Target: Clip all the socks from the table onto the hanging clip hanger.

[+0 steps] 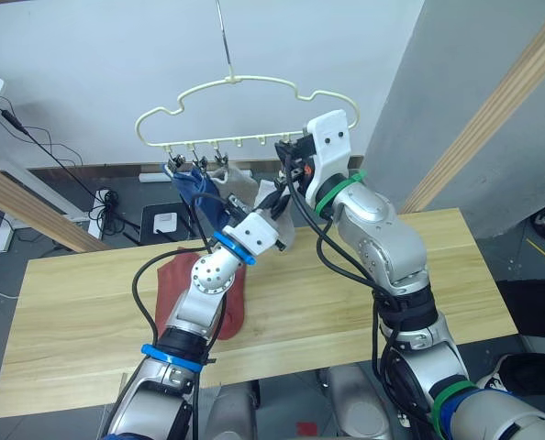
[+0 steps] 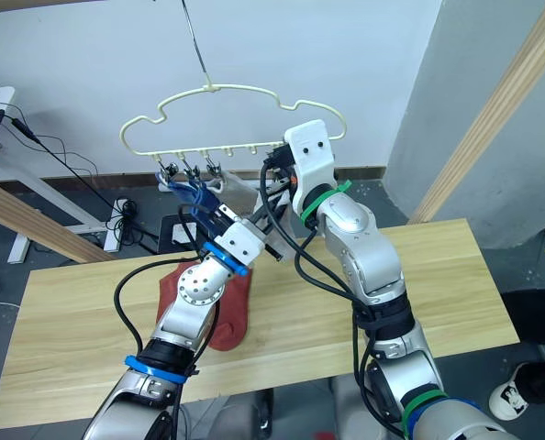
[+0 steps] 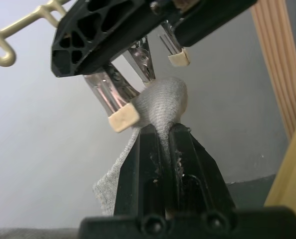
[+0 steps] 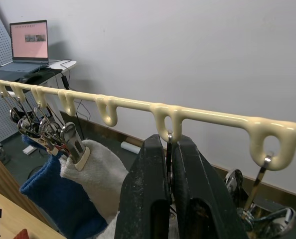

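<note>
Clipping a light grey sock (image 3: 163, 102) onto the clip hanger (image 1: 245, 84) is the step in hand, by my reading. Left gripper (image 3: 163, 137) is closed on the sock's bunched edge and holds it up between the spread pads of a metal clip (image 3: 115, 94). Right gripper (image 4: 170, 149) is closed on another clip's wire just under its loop on the hanger bar; in the left wrist view its black fingers squeeze the clip open.

Task things:
- Hanger hangs by its long hook above the table's (image 1: 456, 266) far edge.
- Blue sock (image 1: 196, 186) already hangs from clips near the bar's left end.
- A second light grey sock (image 4: 99, 172) is clipped just beside it.
- Rust-red socks (image 1: 167, 289) lie on the table toward the far edge, left of centre, partly behind the left arm. One or two, cannot tell.

Risks, judged from here:
- Only a little fabric sits between the clip pads. If the right gripper lets the clip shut before the sock goes deeper, the bite may be thin and the sock slip out.
- The hanger swings freely on its hook. A push from either arm could tilt it and draw the clip off the sock.
- Opening the left gripper before the clip has shut would drop the sock.

Containers: none here; the hanger is the only holder, with two socks on it.
</note>
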Tool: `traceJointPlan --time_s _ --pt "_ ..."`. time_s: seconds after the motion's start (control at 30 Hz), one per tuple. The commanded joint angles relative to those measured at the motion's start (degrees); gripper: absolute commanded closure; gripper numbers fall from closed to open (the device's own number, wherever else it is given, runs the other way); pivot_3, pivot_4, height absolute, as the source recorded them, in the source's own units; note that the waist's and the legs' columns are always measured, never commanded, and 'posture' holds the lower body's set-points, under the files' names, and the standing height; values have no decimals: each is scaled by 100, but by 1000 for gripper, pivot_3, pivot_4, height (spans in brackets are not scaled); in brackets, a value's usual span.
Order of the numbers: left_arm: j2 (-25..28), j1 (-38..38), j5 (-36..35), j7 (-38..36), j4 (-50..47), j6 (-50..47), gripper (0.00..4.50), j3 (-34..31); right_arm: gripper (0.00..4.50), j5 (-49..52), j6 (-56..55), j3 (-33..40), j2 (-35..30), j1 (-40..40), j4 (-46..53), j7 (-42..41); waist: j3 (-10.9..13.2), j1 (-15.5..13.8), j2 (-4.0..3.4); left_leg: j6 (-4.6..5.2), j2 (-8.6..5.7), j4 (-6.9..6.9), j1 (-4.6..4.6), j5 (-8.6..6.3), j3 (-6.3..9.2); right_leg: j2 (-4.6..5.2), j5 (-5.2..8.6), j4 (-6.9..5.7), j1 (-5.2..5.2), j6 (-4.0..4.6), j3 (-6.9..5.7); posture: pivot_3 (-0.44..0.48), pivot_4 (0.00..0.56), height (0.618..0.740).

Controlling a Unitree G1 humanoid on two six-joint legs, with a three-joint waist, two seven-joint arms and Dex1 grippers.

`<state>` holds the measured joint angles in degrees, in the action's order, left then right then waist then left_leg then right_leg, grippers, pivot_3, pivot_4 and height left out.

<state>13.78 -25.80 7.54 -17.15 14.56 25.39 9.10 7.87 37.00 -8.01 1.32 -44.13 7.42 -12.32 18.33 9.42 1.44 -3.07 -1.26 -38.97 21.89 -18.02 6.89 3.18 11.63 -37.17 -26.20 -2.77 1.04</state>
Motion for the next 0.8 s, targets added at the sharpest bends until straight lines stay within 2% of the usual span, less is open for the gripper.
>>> traceJointPlan --time_s 0.03,0.2,0.3,0.5,0.6,0.8 --pt "-31 -64 -32 26 -166 115 4493 -41 4500 30 9 -1 22 -25 236 17 0 0 0 0 0 0 0 0 0 0 0 0 0 0 0 -267 324 731" --pt "-48 -101 -22 90 -147 77 4493 -76 4500 68 92 -26 19 0 257 -26 0 0 0 0 0 0 0 0 0 0 0 -1 0 0 0 -267 326 731" --pt "-50 -121 -22 88 -127 72 4500 -79 3639 109 123 -4 54 35 318 -18 0 0 0 0 0 0 0 0 0 0 0 0 0 0 0 -268 327 731" --pt "-99 -172 -27 73 -120 46 4500 -70 1366 172 301 20 -6 90 529 -67 0 0 0 0 0 0 0 0 0 0 0 0 0 0 0 -266 329 731" --pt "-152 -188 -150 -11 -142 -58 4500 -85 1366 286 525 27 -168 224 932 -208 0 -2 0 0 0 0 1 0 1 0 0 1 0 0 -1 -266 331 731" --pt "-131 -115 -461 -393 -289 -258 2804 -59 1336 485 909 -81 -597 492 1783 -496 0 1 0 0 -1 0 3 0 1 -1 -1 4 1 -2 -1 -267 333 731"
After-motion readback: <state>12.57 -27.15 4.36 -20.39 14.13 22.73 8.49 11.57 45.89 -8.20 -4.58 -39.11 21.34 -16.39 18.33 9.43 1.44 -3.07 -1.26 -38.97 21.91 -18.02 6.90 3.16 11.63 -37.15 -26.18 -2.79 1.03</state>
